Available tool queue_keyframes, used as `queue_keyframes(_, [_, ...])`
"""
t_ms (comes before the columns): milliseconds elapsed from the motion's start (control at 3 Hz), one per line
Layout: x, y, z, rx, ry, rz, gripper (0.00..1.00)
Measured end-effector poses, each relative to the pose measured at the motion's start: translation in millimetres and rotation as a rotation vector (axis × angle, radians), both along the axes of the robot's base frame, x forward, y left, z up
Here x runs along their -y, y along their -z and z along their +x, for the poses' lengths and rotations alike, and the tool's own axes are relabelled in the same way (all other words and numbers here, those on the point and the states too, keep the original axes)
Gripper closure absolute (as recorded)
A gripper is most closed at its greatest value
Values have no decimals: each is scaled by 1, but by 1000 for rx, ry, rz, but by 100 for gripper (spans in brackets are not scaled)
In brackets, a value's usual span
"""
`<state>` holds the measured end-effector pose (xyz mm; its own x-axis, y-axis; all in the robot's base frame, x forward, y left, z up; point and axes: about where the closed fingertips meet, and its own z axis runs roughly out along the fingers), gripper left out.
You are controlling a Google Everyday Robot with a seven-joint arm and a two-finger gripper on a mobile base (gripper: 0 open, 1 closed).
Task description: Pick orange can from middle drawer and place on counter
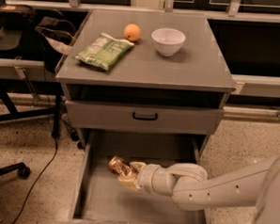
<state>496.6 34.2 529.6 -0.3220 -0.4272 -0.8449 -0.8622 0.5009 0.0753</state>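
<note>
The gripper [123, 173], fingers [126, 181] clamping the shiny copper-orange can [118, 165], sits in the deep grey drawer [102, 201]. Lift and grey worktop [180, 69] placement remain.

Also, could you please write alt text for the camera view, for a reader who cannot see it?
The robot's gripper grips the orange can inside the open middle drawer. On the counter above sit a green snack bag, an orange and a white bowl.
</note>
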Motion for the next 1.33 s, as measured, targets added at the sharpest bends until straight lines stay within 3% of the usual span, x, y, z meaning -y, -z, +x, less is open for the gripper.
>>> queue_keyframes(333, [18,-33,-7,48,52,-46,100])
queue_keyframes(667, [38,-105,-10,158,139,-100,100])
queue_keyframes(1333, [59,-190,-15,299,255,-156,100])
